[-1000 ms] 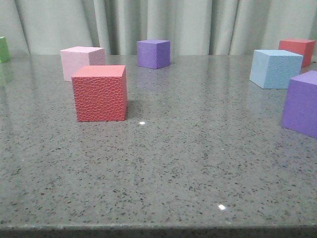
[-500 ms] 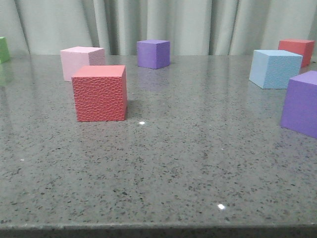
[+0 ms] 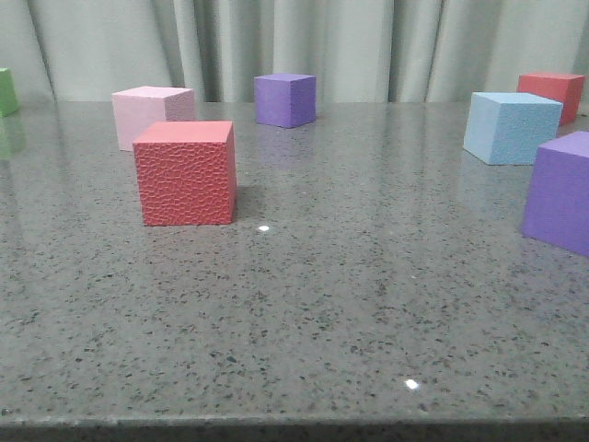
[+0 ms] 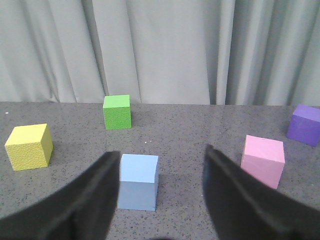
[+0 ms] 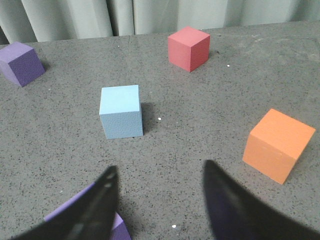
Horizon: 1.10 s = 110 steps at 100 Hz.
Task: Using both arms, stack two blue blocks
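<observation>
A pebbled pale blue block (image 3: 511,127) sits at the far right of the table in the front view; it also shows in the right wrist view (image 5: 120,111), ahead of my open, empty right gripper (image 5: 159,172). A smoother pale blue block (image 4: 137,181) sits in the left wrist view, well beyond and below my open left gripper (image 4: 161,156). Neither gripper shows in the front view.
The front view shows a red cube (image 3: 186,172), a pink cube (image 3: 151,114), a purple cube (image 3: 285,99), a second purple cube (image 3: 561,191), a red cube (image 3: 552,93) and a green cube (image 3: 7,91). A yellow cube (image 4: 29,146) and an orange cube (image 5: 277,145) show in the wrist views.
</observation>
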Each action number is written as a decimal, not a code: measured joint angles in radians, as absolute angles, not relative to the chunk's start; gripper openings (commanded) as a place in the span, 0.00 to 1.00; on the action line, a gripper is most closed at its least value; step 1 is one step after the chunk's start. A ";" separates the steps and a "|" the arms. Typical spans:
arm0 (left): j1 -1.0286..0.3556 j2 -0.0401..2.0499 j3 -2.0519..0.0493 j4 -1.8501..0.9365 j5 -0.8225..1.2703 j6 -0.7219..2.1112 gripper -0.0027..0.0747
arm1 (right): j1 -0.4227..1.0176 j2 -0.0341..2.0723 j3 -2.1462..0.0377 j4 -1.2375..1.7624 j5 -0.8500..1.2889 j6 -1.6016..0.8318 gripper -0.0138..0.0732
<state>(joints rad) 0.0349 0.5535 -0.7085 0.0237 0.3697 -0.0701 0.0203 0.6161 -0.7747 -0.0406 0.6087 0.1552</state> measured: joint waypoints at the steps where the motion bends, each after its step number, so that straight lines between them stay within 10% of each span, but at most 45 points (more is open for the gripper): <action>1: 0.035 0.554 -0.711 0.024 0.370 -0.070 0.82 | 0.020 0.618 -0.777 -0.041 0.609 0.155 0.84; 68: 0.035 0.566 -0.717 0.024 0.384 -0.070 0.89 | 0.020 0.674 -0.832 -0.021 0.661 0.151 0.84; 110: 0.035 0.568 -0.717 0.024 0.395 -0.070 0.89 | 0.020 1.083 -1.219 0.027 0.908 0.149 0.83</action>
